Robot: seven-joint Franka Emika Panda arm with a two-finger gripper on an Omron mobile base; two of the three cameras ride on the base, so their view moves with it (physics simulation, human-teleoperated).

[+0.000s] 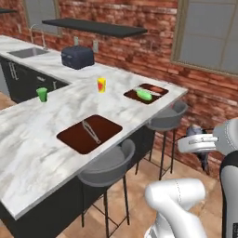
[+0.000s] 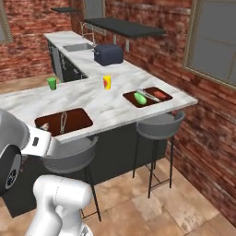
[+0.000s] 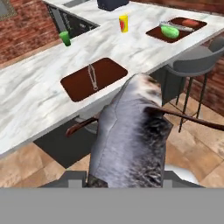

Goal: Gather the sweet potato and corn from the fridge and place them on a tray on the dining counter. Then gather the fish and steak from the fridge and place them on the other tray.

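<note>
Hand [image 3: 127, 181] grips grey fish [image 3: 131, 135] | near tray [image 3: 94, 78] | no readable writing

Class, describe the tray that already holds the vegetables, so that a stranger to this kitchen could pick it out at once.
Start at the long white marble dining counter with grey stools under its edge. Two dark reddish-brown trays lie on it; take the far tray at the end nearest the brick wall. It alone carries the green corn and the reddish sweet potato; the near tray holds only a thin metal utensil.
</note>
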